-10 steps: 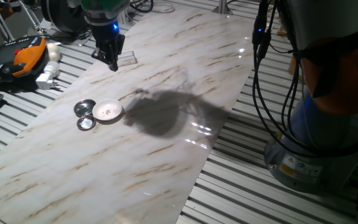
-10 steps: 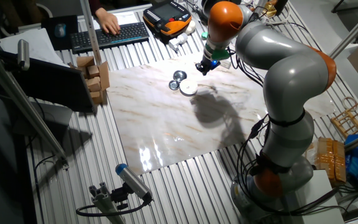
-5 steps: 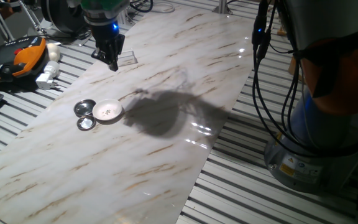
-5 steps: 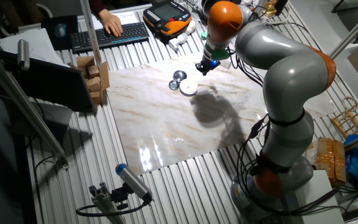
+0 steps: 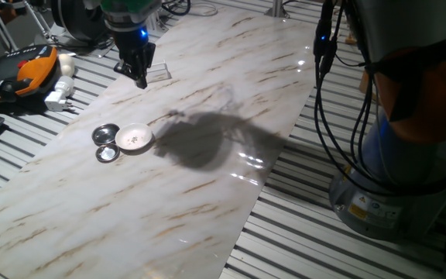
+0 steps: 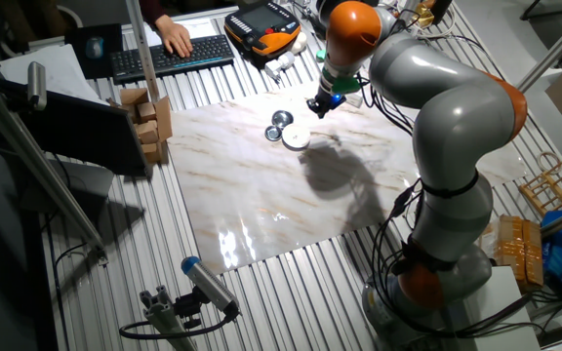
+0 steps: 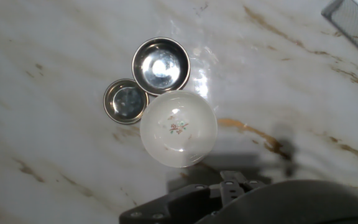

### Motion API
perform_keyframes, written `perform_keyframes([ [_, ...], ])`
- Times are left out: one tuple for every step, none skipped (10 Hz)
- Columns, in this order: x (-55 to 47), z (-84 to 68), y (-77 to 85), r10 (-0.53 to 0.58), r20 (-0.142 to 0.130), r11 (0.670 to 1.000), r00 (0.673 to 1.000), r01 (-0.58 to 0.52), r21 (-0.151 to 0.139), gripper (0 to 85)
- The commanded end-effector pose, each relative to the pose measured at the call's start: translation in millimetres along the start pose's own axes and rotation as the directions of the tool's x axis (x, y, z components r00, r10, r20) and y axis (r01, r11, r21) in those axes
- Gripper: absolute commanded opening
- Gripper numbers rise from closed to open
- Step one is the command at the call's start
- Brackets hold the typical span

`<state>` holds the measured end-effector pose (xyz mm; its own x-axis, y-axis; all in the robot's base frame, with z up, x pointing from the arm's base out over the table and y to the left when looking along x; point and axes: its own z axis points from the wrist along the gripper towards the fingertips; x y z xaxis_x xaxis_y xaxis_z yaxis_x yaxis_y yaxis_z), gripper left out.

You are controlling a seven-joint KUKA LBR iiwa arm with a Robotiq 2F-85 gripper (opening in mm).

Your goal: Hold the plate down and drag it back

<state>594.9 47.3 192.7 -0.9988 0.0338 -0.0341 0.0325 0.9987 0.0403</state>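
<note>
The plate (image 5: 134,138) is a small white round dish with faint specks in its centre, lying on the marble board (image 5: 207,194). Two shiny metal discs (image 5: 105,134) (image 5: 108,153) touch its left side. My gripper (image 5: 139,78) hangs above the board beyond the plate, apart from it, its fingers drawn to one point with nothing held. The other fixed view has the plate (image 6: 296,138) just left of the gripper (image 6: 317,109). In the hand view the plate (image 7: 179,129) lies below centre beside both discs (image 7: 161,65) (image 7: 125,101); the fingertips are hidden.
A clear flat piece (image 5: 158,73) lies on the board by the gripper. An orange-black pendant (image 5: 31,67) and a white adapter (image 5: 59,94) lie left of the board. The arm's base (image 5: 397,163) and cables (image 5: 321,54) stand at the right. A keyboard (image 6: 169,54) lies beyond.
</note>
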Motion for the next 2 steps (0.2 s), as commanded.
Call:
perform_keyframes([
  [0.2, 0.5, -1.2, 0.010, -0.002, 1.000, 1.000, -0.010, -0.016, 0.0],
  [0.5, 0.8, -2.9, 0.018, -0.005, 0.999, 1.000, -0.019, -0.031, 0.0],
])
